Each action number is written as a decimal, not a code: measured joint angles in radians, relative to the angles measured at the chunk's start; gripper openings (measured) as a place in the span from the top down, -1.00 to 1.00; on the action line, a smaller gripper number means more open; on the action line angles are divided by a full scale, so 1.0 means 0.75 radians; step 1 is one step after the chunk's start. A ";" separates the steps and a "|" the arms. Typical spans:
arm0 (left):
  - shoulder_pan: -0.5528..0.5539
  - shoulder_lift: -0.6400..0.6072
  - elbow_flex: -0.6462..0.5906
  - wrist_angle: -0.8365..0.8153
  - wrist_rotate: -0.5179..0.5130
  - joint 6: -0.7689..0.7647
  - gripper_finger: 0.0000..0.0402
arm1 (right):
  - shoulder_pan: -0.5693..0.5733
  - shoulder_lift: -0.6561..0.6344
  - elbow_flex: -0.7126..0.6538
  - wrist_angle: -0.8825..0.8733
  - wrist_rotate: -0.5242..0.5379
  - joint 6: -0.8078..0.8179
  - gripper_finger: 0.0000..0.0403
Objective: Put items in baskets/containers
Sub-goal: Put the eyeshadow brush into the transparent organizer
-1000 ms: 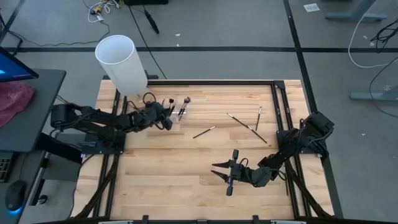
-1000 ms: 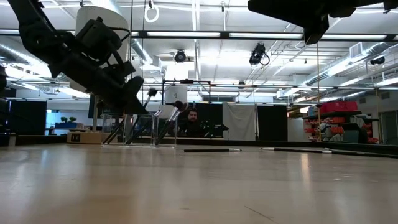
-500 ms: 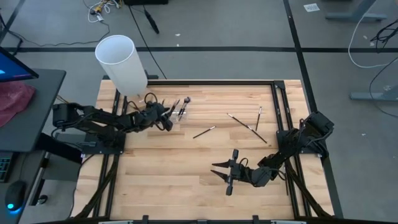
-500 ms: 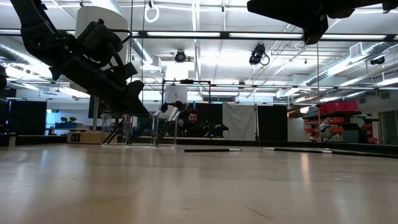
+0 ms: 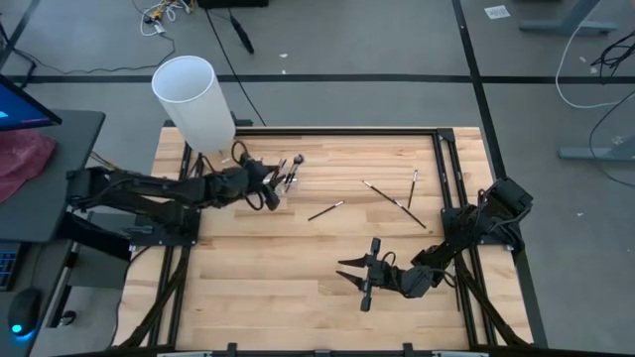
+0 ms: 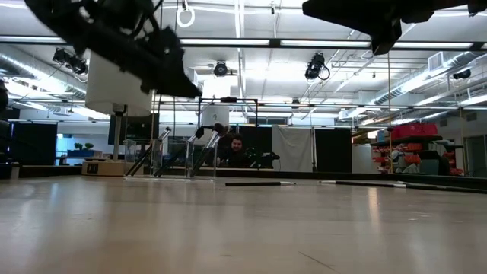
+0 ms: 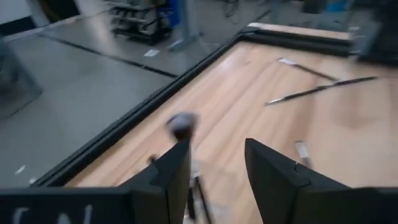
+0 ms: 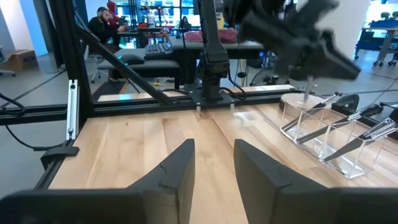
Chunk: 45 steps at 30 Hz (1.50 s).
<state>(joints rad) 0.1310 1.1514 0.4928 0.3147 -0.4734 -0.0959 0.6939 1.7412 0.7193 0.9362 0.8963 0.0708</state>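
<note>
Near the front edge, the right pincer waited, fingers apart and empty, bare wood around it. Loose brushes lay mid-surface. By the far left corner, the left pincer hung apart, empty, over the clear holder of brushes.

The clear holder is almost invisible from above; its walls cannot be traced there. Three brushes stand in it. The left wrist view is motion-blurred: one brush head is a smear, and the holder's edges do not resolve. In the low view the right arm is cut off by the top edge, its tool only partly seen.
</note>
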 joint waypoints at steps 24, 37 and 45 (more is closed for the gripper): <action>-0.952 0.179 0.246 -0.401 -0.295 -0.477 0.79 | 0.139 -0.003 0.001 -0.660 -0.294 0.664 0.43; -0.949 0.638 0.244 0.246 -0.325 -0.394 0.83 | 0.148 -0.176 0.008 -1.731 -0.898 1.340 0.43; -0.889 0.740 0.252 0.476 -0.203 -0.311 0.83 | -0.009 -0.457 -0.107 -1.972 -0.323 1.227 0.43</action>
<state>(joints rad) -0.5360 1.7063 0.6815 0.6716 -0.6257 -0.3291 0.6869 1.3985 0.6389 -0.5428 0.6541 0.9912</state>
